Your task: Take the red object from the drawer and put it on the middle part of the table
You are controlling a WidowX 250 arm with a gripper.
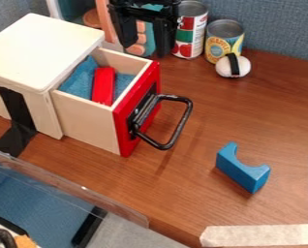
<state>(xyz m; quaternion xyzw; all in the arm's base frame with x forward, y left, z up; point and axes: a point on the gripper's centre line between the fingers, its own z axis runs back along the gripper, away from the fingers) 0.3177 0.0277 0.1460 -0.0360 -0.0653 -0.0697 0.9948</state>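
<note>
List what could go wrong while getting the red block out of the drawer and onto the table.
The red block lies inside the walled drawer, so the gripper might knock a wall going in. It rests on blue lining, which could snag and lift too. The handle juts over the table and might be clipped.

Drawer (85, 121): matt wood | handle (184, 118): glossy metal | lining (77, 83): matt cloth | tabletop (273, 111): smooth wood

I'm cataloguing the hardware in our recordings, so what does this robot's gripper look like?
The gripper is black, with a wide, angular crosspiece at the top and two long, blocky black fingers below it.
</note>
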